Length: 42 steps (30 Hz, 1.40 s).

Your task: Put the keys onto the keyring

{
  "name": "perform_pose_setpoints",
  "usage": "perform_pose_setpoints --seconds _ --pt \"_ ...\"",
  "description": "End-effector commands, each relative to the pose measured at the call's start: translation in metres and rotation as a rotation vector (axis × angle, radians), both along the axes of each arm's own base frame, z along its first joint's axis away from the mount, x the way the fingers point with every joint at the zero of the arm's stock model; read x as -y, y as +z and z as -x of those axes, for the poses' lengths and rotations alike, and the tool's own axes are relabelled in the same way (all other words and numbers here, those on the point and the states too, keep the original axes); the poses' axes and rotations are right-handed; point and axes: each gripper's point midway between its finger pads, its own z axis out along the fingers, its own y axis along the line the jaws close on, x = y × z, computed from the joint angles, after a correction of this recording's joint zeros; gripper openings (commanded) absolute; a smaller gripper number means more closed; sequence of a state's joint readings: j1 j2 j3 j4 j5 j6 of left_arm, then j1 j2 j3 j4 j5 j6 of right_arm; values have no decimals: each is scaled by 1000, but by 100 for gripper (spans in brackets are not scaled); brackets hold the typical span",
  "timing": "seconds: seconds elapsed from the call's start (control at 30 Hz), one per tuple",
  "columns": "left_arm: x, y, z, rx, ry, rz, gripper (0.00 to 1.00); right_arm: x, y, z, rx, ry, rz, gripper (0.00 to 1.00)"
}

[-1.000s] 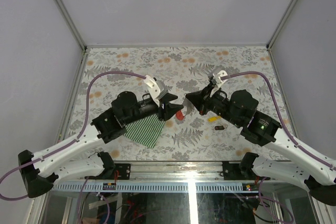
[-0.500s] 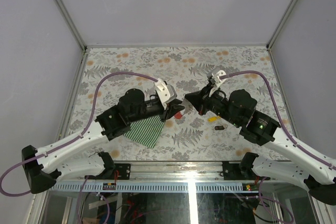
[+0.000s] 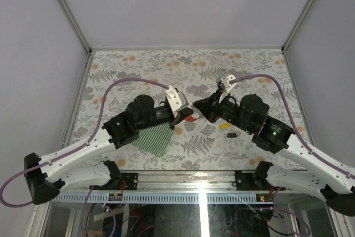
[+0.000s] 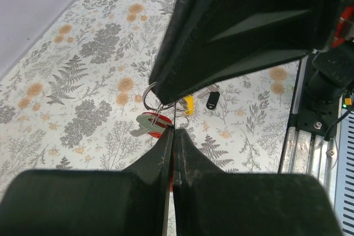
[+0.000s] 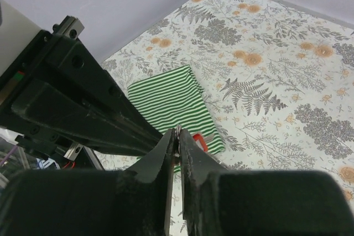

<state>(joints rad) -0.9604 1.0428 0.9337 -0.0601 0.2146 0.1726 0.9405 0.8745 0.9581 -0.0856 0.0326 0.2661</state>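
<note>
Keyring [image 3: 190, 119] pinched in closed left gripper [image 4: 173, 135]; right gripper [image 5: 178, 134] tip-to-tip, grip unclear. Cloth [image 5: 166, 95] beneath left, keys [image 3: 224, 125] beside right; table [image 3: 249, 65] edges well apart.

1 overhead, 2 wrist close-ups, sharing keyring [image 3: 190, 119]

The floral tabletop [image 3: 138, 65] carries a green-striped cloth [image 3: 151, 140] at lower centre-left, with a yellow key [image 3: 224, 126] and a dark key [image 3: 232, 135] right of centre.

Two loose keys [image 3: 224, 126], one keyring [image 3: 190, 119], one cloth [image 3: 152, 139]
</note>
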Motion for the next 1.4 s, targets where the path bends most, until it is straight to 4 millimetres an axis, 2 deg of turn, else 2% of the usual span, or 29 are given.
perform_pose_setpoints --seconds 0.0,0.2,0.37,0.53,0.7,0.87,1.0,1.13,1.23,1.37 --pt "1 12 13 41 -56 82 0 -7 29 1 31 27 -58 16" --pt "-1 4 19 -10 -54 156 0 -16 42 15 54 124 -76 36" --pt "0 3 27 -57 -68 257 0 -1 45 13 75 71 -68 42" --pt "-2 5 33 -63 -84 350 0 26 27 9 45 -33 17 43" --pt "-12 3 29 -42 -33 373 0 51 5 9 -27 -128 75 43" --pt "-17 -17 23 -20 2 316 0 59 -14 14 -96 -152 92 44" --pt "-15 -42 10 -20 58 236 0 61 -13 15 -96 -161 69 44" --pt "-16 -61 5 -10 81 258 0 71 -14 8 -86 -224 68 45" --pt "-22 -68 -9 27 159 280 0 80 -22 3 -92 -277 96 47" --pt "-25 -93 -35 81 265 161 0 79 -29 3 -108 -275 109 48"
